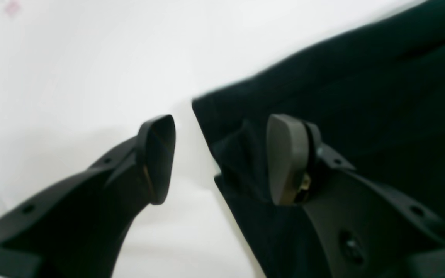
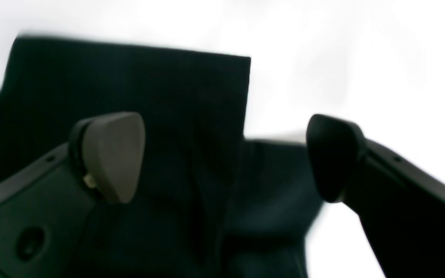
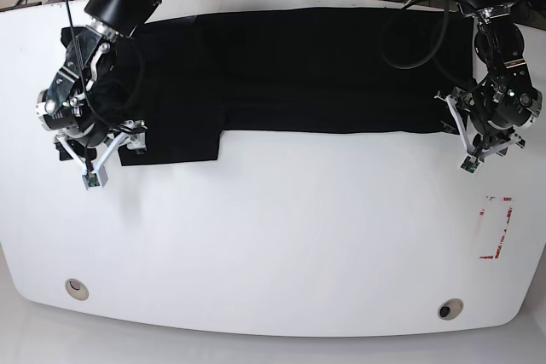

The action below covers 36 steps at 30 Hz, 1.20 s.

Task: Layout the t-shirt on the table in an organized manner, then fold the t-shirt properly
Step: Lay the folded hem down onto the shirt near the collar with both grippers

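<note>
Both hands, left hand [image 1: 220, 158] and right hand [image 2: 226, 156], hang spread apart, pointing down over opposite ends of the t-shirt [image 3: 307, 66].

Soft matt black cloth t-shirt [image 3: 299, 66] lies on glossy white table [image 3: 281, 236]

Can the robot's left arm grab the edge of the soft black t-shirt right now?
Probably yes. The left gripper is open, one pad over the black t-shirt, the other over the glossy white table, straddling the cloth's edge. Nothing blocks it.
</note>
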### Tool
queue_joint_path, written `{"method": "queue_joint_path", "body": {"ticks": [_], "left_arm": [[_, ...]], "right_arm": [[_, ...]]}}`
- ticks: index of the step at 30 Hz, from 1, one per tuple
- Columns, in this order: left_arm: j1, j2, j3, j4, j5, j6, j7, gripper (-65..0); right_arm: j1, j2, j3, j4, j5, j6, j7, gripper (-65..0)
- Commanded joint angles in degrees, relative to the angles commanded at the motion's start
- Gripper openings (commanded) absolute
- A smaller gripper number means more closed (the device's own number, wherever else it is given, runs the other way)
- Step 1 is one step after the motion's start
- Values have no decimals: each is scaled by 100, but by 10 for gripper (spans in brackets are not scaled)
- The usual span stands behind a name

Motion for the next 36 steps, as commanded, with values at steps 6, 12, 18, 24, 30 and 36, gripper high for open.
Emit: {"method": "queue_joint_path", "body": {"ticks": [6,12,18,24,30,36], "left_arm": [[0,0,0,9,9,0,0,-296],[0,0,-9,9,9,0,0,-297],[0,0,-9,9,9,0,-9,-297],[0,0,-9,9,9,0,-9,-297],[0,9,-9,9,9,0,-9,-297],[0,9,-9,-9,18,0,-26,-297]], "right_arm": [[185,211,0,-967,9,0,378,0],[167,202,-9,-1125,9,0,527,0],[141,62,-9,-1143,9,0,527,-117],[88,9,-9,-1134,9,0,431,-371],[79,9,-9,-1108,9,0,360,-547],[79,26,-18,-985,202,0,-158,-588]]}}
